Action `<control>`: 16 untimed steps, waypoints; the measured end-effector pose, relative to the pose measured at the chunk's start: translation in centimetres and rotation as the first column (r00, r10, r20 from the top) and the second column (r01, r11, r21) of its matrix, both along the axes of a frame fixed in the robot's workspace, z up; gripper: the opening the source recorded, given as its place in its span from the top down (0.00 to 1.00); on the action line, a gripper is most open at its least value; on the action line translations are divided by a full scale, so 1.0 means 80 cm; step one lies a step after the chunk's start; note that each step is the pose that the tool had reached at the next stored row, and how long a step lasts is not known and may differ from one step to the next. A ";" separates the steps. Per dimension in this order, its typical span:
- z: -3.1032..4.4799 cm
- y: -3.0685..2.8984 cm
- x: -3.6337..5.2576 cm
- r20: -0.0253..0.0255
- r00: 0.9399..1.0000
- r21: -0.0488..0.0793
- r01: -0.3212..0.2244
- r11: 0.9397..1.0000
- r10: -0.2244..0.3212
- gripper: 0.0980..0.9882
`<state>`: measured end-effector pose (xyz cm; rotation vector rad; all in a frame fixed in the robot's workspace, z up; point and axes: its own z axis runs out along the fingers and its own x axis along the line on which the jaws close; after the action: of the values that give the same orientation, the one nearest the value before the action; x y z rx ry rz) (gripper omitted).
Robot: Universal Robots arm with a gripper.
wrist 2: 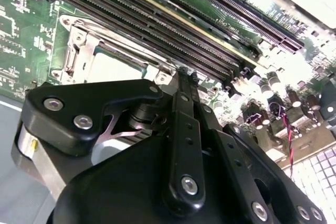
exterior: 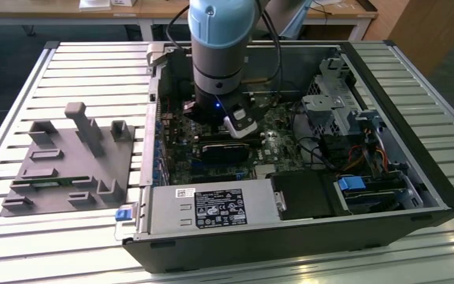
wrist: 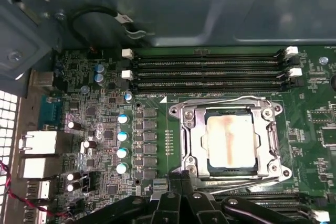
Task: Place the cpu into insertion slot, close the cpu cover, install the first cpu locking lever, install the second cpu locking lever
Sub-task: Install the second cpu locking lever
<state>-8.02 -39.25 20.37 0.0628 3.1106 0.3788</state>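
Small flat square silvery-beige cpu (wrist: 231, 142) sat in the silver-rimmed square insertion slot (wrist: 191, 179), thin silver windowed cpu cover (wrist: 195, 139) lying flat around it. Black gripper (wrist: 181, 178) hung just beside the socket's near edge, jaws drawn together, holding nothing, tips pointing toward the chip.

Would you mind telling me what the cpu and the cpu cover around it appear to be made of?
The cpu looks metal-topped: a matte silvery-beige lid with a brownish streak down its middle. The cpu cover seems to be thin stamped steel, judging by its bright, reflective silver frame and folded edges.
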 end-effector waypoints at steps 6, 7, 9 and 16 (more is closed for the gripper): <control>0.0020 -0.0001 0.009 -0.003 1.000 0.000 0.000 1.000 0.000 0.99; 0.0022 -0.0002 0.011 -0.004 1.000 0.000 0.000 1.000 0.000 0.99; 0.0026 -0.0005 0.015 -0.007 1.000 0.000 0.000 1.000 0.000 0.99; 0.0027 -0.0062 0.020 -0.011 1.000 0.000 0.000 1.000 0.000 0.99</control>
<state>-6.41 -39.75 20.58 0.0652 3.1214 0.3801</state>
